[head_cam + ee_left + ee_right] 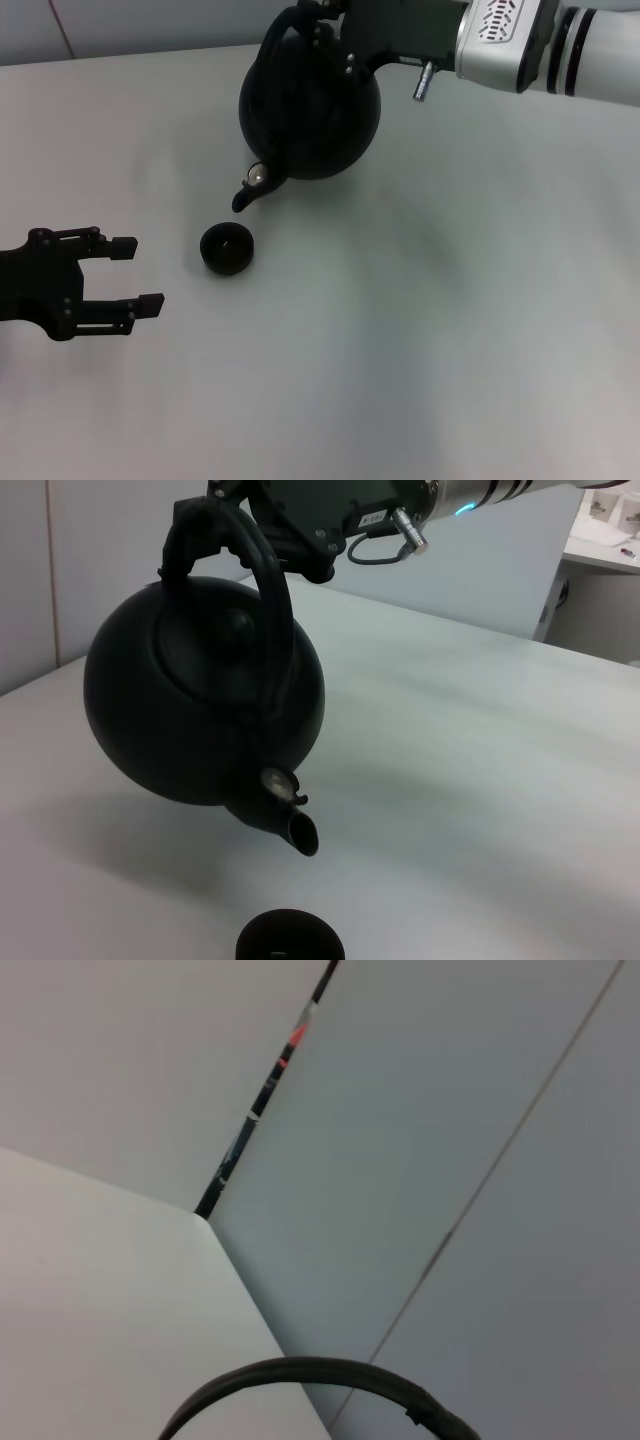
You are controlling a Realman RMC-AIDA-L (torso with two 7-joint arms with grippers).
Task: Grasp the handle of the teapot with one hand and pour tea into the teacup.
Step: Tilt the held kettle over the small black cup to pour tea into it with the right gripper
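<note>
Teapot (310,110) hangs tilted above the desk (450,330), far side, centre; right claw (318,18) clamped on the handle (255,565) over its top. Spout (245,195) points down and toward the near left. Teacup (228,248) sits on the desk just below and in front of the spout, apart from it. Left claw (128,272) lies left of the teacup, fingers spread, pointing at it.

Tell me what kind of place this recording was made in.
Probably a lab or office test room, not a kitchen. The teapot and teacup are on or over a plain white table, pale partition walls stand behind, and a second white desk sits in the background.
</note>
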